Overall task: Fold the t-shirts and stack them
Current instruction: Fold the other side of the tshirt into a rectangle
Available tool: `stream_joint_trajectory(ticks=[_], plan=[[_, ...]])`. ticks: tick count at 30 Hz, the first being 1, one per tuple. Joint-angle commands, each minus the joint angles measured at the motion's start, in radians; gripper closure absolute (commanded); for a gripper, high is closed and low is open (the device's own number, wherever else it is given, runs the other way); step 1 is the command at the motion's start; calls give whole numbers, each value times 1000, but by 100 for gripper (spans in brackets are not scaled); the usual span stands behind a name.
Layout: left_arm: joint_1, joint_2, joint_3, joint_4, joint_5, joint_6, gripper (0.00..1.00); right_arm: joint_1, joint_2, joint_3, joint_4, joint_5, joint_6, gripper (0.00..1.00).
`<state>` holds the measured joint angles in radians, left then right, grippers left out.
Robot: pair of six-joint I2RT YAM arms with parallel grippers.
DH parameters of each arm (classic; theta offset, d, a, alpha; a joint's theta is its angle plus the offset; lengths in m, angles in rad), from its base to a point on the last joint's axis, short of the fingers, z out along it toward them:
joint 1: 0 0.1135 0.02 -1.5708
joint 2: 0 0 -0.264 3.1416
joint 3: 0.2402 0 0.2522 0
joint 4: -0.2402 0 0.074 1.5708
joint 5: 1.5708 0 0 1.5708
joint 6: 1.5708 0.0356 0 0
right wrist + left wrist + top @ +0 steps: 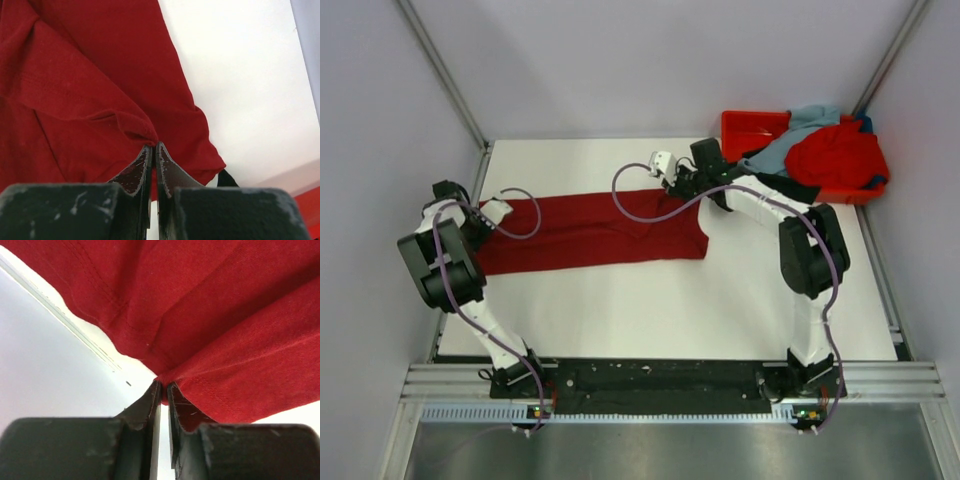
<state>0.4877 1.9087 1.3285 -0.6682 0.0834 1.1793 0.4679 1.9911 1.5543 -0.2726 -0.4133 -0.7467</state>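
Observation:
The dark crimson t-shirt [590, 228] lies stretched in a long band across the white table. My left gripper [488, 214] is shut on its left end; the left wrist view shows the cloth [210, 315] pinched at the fingertips [155, 390]. My right gripper [678, 186] is shut on its upper right edge; the right wrist view shows a fold of the crimson cloth [90, 90] caught at the fingertips [145, 152]. The bright red t-shirt [835, 155], pale grey-blue t-shirt [798, 132] and black t-shirt [788, 186] lie heaped at the back right.
The rigid orange-red tray [752, 126] holds the heap at the back right corner. White walls and metal rails close in the table [670, 300] on the left, right and back. Purple cables loop over the crimson shirt.

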Motion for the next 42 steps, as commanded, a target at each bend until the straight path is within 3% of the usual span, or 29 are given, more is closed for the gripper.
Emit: stream_joint_trajectory(ticks=[1, 4, 9, 13, 18, 22, 27, 31, 36, 40, 42], plan=[[-20, -5, 28, 76, -40, -56, 65, -18, 31, 64, 9, -4, 42, 100], [-53, -37, 29, 155, -54, -116, 48, -17, 61, 87, 9, -12, 113, 100], [-168, -161, 44, 262, -41, -262, 37, -20, 113, 118, 10, 60, 256, 100], [-363, -261, 5, 223, 187, -260, 38, -37, 170, 179, 7, 154, 447, 100], [-644, -246, -25, 199, 470, -288, 41, -61, 227, 220, 12, 87, 608, 100], [-800, -162, -25, 309, 515, -355, 41, -66, 226, 208, 19, 25, 670, 100], [-876, -15, 50, 351, 541, -432, 39, -74, 218, 178, 27, -44, 739, 100], [-900, 39, 124, 231, 507, -328, 39, -74, 213, 136, 62, -71, 794, 100], [-936, 69, 149, 168, 415, -242, 49, -75, 212, 125, 84, -90, 816, 100], [-940, 87, 166, 171, 340, -256, 75, -77, 209, 119, 87, -88, 811, 100], [-942, 92, 173, 148, 337, -241, 82, -78, 206, 116, 87, -87, 813, 100]])
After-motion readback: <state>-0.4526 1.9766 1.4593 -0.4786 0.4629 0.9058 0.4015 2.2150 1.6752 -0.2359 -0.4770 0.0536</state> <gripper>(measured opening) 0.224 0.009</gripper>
